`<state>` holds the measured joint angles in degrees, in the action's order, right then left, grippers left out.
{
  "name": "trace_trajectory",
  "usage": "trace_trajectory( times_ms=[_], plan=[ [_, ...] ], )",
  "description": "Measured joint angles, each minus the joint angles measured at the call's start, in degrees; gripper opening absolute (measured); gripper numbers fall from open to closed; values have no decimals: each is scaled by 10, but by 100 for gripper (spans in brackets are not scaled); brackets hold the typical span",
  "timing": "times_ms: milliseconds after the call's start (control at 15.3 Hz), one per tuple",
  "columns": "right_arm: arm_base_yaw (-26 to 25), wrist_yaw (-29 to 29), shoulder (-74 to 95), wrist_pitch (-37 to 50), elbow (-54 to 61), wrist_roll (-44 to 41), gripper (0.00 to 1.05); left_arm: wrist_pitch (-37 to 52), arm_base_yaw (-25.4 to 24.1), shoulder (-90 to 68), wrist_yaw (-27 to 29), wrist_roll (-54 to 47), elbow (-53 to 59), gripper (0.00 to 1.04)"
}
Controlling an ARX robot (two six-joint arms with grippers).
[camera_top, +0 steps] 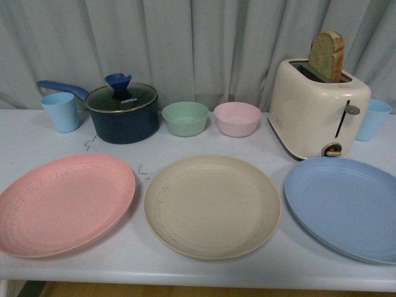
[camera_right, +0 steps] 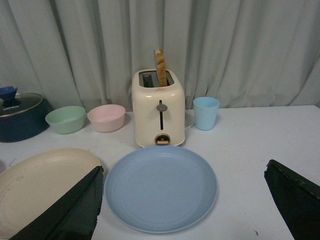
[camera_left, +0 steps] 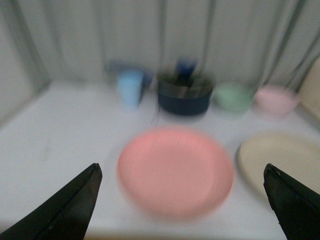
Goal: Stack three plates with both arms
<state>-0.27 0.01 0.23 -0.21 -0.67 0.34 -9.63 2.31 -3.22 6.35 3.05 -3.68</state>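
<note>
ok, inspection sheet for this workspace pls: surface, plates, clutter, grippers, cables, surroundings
Surface: pale table, no spills seen; two small dark specks left of centre.
Job's things: pink plate, beige plate and blue plate lie flat in a row, apart, none stacked.
Clutter: behind them a blue cup, lidded dark blue pot, green bowl, pink bowl, cream toaster holding a slice of bread, and a second blue cup.
Grippers: left gripper jaws wide open, empty, facing the pink plate; right gripper the same, facing the blue plate.
Cables: nothing seen.
Surroundings: grey curtain behind the table; left wrist view blurred.
</note>
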Motion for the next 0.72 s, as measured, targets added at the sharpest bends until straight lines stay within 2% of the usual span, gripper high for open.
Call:
trace_trajectory(
  times_ms=[130,196,261,457,522,587,717],
  plan=[
    [0,2,0,0,0,0,98,-96,39,-103,95,36,-57,98],
    [0,-1,0,1,0,-2,98,-145,28,-210,156,62,-114,98],
    [0,0,0,0,0,-2,98,-127,-19,-288,166,71,-149,98],
    [0,0,0,0,0,-2,98,-50,-101,-445,62,34,-214,98],
    [0,0,0,0,0,-2,98,2,-158,-633,-22,-34,-290,98],
    [0,0,0,0,0,-2,98,41,-161,-755,-54,-82,-361,98],
    [0,0,0,0,0,-2,98,51,-162,-857,-87,-115,-418,98]
  ],
)
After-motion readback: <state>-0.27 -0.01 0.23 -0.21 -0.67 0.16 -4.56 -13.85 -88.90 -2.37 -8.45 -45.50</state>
